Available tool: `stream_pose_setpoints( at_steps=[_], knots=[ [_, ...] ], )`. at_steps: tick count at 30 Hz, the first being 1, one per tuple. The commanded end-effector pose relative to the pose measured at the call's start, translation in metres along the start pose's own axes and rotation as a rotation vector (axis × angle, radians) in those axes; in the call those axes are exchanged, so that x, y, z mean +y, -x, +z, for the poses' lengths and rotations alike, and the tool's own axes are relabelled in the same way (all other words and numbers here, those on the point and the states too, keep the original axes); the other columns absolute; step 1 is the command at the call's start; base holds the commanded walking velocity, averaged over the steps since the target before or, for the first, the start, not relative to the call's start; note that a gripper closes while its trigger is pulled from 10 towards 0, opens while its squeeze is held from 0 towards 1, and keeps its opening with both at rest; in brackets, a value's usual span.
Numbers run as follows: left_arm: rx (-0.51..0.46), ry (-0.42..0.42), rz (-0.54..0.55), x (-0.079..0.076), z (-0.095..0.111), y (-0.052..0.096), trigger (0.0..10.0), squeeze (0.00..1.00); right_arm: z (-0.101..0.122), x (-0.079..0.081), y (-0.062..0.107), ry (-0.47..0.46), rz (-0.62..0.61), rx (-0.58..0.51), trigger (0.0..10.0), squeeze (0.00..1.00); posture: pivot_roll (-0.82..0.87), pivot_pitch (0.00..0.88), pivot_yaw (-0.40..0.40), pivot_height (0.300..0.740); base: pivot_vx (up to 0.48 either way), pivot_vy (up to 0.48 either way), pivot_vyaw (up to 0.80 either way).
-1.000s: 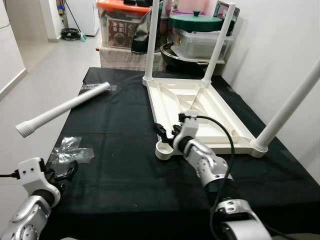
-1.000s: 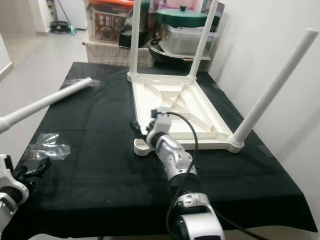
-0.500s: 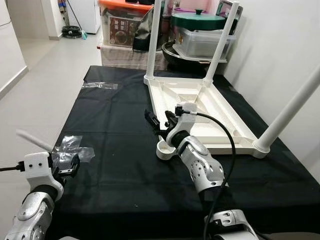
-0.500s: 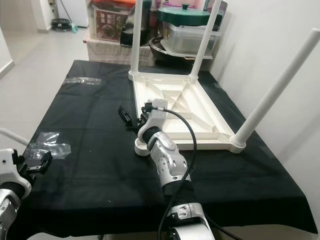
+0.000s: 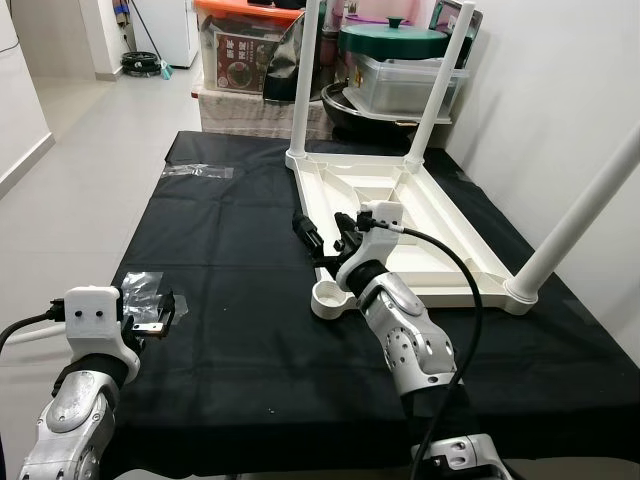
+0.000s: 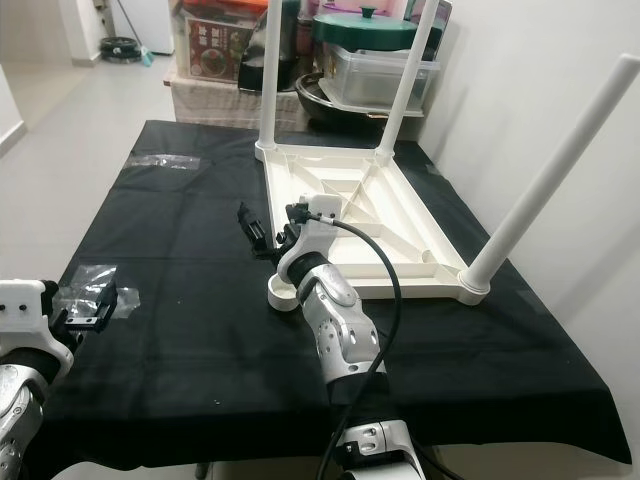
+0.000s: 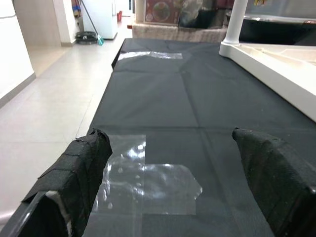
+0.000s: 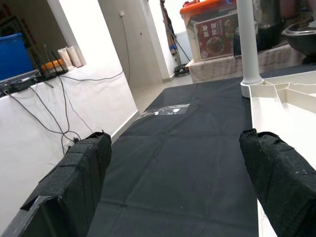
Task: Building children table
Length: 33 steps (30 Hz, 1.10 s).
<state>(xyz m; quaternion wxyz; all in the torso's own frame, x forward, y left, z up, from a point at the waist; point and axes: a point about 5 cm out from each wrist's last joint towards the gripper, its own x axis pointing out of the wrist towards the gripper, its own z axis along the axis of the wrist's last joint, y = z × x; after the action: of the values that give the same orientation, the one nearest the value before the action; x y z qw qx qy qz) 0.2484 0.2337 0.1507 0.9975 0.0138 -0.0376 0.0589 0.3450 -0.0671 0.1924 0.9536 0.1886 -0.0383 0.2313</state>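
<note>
A white children's table top (image 5: 395, 215) lies upside down on the black cloth (image 5: 230, 380). Three white legs stand in it: back left (image 5: 305, 80), back right (image 5: 438, 85) and front right (image 5: 580, 215). Its front left socket (image 5: 328, 297) is empty. My right gripper (image 5: 322, 232) hovers open just above and behind that socket, holding nothing; the right wrist view shows its fingers (image 8: 74, 187) spread over cloth beside the table's rim. My left gripper (image 5: 148, 318) is open low at the cloth's front left edge, with a clear plastic wrapper (image 7: 148, 177) lying between its fingers.
A second plastic wrapper (image 5: 200, 171) lies at the cloth's far left. Storage boxes (image 5: 245, 55) and a lidded pot (image 5: 390, 45) stand behind the table. A white wall (image 5: 560, 90) runs close along the right. Grey floor (image 5: 90, 150) lies to the left.
The loose white leg that lay across the cloth's left side is gone from it. My right gripper has shifted left and up from the socket. My left gripper has risen.
</note>
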Motion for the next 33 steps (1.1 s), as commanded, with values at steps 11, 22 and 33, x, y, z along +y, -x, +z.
stream_pose_setpoints(
  at_steps=[11, 22, 33],
  knots=[
    [-0.015, -0.036, -0.043, -0.01, 0.006, -0.001, 10.0, 0.0, 0.0, 0.004, 0.005, 0.0, -0.01, -0.039, 10.0, 0.0, 0.09, 0.0, -0.092, 0.74, 0.0, 0.48, 0.0],
    [-0.031, -0.065, -0.046, -0.011, 0.011, 0.002, 10.0, 0.0, 0.002, 0.006, 0.007, 0.06, 0.001, -0.067, 10.0, 1.0, 0.1, 0.0, -0.103, 0.74, 0.0, 0.48, 0.0],
    [-0.033, -0.084, -0.056, -0.014, 0.011, 0.003, 10.0, 0.0, 0.003, 0.006, 0.007, 0.073, -0.006, -0.076, 10.0, 1.0, 0.1, 0.0, -0.101, 0.74, 0.0, 0.48, 0.0]
  ],
)
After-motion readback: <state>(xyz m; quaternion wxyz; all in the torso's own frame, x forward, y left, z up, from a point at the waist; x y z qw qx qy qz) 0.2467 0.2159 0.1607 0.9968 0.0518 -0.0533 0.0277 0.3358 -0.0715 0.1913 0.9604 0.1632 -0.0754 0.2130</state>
